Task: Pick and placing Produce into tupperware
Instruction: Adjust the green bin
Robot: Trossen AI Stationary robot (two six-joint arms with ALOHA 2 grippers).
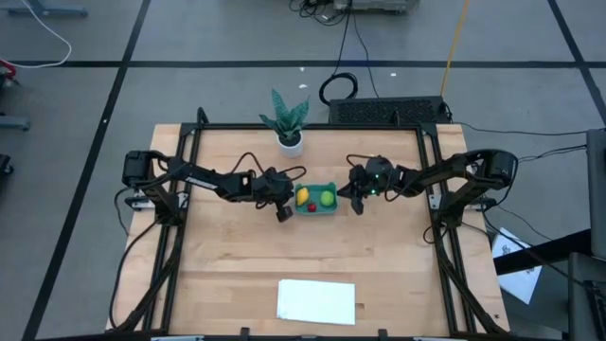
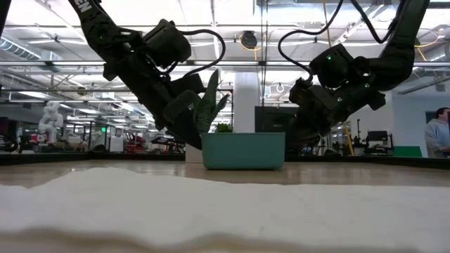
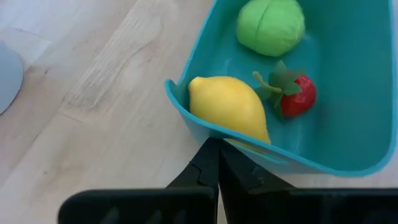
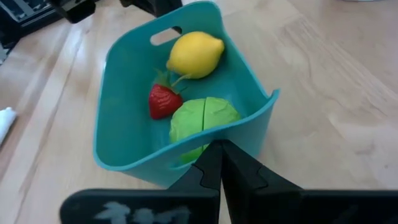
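The teal tupperware (image 1: 315,210) stands with its bottom on the wooden table at the middle of the far half, also seen in the low view (image 2: 243,150). Inside it lie the yellow lemon (image 3: 227,107), the lime-green ball (image 3: 271,26) and the small red strawberry (image 3: 297,96). My left gripper (image 1: 284,210) is shut at the tupperware's left end. My right gripper (image 1: 357,202) is shut at its right end. Both slant downward. My left gripper has its shut fingertips (image 3: 210,152) against the outside of the tupperware's left end wall (image 3: 205,127), just below the rim beside the lemon, coming slanting down from the table's left. My right gripper has its shut fingertips (image 4: 217,155) against the outside of the right end wall (image 4: 242,127), below the rim by the green ball, slanting down from the table's right. Neither has a finger inside the tupperware.
A green potted plant in a white pot (image 1: 288,125) stands at the far edge, behind the tupperware. A flat white sheet (image 1: 316,300) lies near the front edge. A black metal frame (image 1: 431,189) runs along the table's sides. Bare wood lies between the tupperware and the sheet.
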